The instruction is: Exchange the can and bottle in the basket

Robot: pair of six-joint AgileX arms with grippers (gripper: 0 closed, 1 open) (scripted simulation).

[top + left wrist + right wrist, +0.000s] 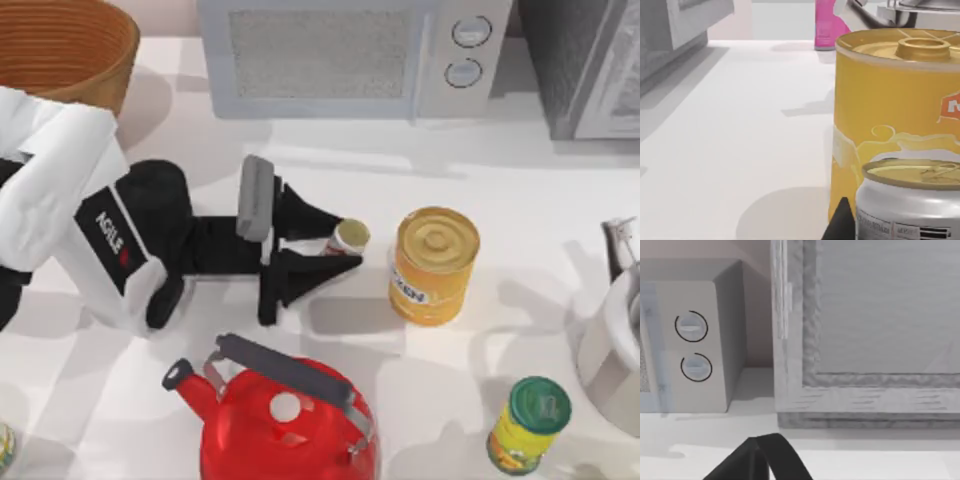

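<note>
The can (350, 236), a tiny white cylinder with a red label and tan top, sits on the table's middle between the black fingers of my left gripper (347, 244), which is shut on it. In the left wrist view the can (910, 200) is close up, with one dark fingertip (842, 220) against its side. Just to its right stands a large yellow tin (890, 110). The wicker basket (60, 50) is at the far left corner, behind my left arm. My right arm (615, 330) is out of the top view.
A red kettle (285, 420) stands at the front, close below my left gripper. A microwave (350, 55) lines the back, with a grey cabinet (865, 315) beside it. A green-lidded yellow container (530, 420) is at the front right. A pink object (827, 25) stands farther off.
</note>
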